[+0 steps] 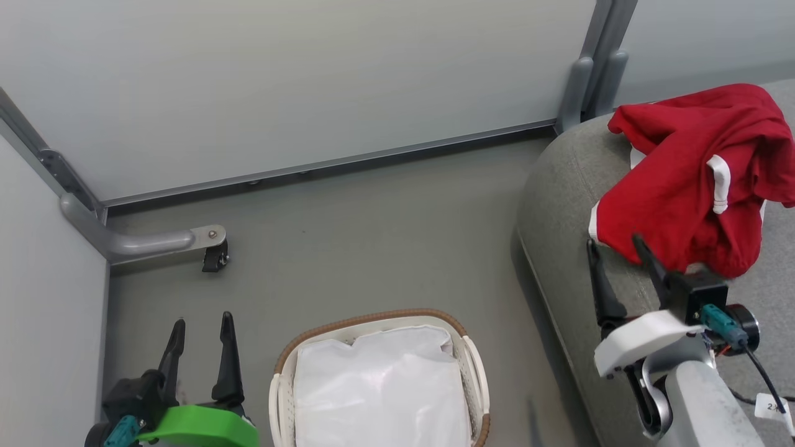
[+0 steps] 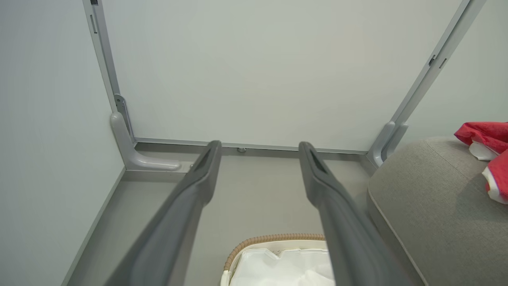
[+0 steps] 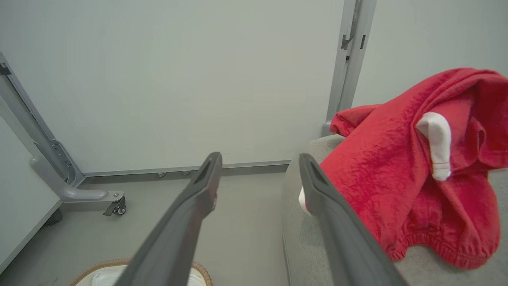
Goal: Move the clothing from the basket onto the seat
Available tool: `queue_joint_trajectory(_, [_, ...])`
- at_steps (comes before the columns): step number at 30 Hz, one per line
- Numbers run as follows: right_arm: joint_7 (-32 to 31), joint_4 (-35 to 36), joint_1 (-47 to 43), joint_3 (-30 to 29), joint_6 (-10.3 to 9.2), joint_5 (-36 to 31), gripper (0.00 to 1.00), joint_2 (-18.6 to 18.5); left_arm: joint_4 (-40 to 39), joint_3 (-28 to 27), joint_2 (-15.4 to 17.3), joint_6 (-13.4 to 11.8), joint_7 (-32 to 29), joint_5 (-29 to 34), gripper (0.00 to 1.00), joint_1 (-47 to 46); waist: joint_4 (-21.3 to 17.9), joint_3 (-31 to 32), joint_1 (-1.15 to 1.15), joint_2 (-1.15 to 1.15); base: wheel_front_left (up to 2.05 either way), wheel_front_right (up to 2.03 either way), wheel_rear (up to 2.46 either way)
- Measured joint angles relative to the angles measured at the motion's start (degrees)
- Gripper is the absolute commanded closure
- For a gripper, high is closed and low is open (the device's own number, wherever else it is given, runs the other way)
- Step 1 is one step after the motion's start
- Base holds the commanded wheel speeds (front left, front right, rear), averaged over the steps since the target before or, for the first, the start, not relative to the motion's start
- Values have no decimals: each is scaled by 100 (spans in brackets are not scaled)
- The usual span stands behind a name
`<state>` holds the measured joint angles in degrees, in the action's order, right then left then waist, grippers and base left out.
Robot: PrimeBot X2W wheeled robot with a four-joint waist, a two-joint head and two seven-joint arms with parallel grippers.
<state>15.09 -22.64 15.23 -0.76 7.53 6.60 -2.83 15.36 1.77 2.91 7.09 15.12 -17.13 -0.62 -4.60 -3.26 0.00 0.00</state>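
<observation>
The red clothing [image 1: 689,180] with white trim lies in a crumpled heap on the grey seat [image 1: 559,205] at the right, also seen as clothing [image 3: 405,167] and clothing [image 2: 492,155]. The white basket [image 1: 282,379] with a brown woven rim stands on the floor at the bottom centre, holding just its white liner cloth [image 1: 379,391]. My right gripper [image 1: 615,242] is open, just in front of the clothing's near edge, with nothing between its fingers. My left gripper [image 1: 200,323] is open and empty, left of the basket.
Pale partition walls [image 1: 310,81] close off the back and left, with a grey metal foot and caster [image 1: 214,251] on the floor at the left. A vertical post [image 1: 590,74] stands behind the seat. Grey floor [image 1: 372,248] lies between basket and wall.
</observation>
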Motion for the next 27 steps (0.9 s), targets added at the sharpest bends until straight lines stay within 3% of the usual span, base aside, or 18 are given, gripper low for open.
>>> queue_joint_trajectory(9, [0, 198, -503, 101, 0, 94, 0, 5, -121, 70, -3, -60, 0, -103, 0, 254, 53, 46, 0, 0, 0, 0, 0])
queue_joint_trajectory(27, [0, 240, -522, 136, 0, 110, 0, 5, -80, 104, -3, -103, 0, -116, 0, 260, 100, 37, 0, 0, 0, 0, 0])
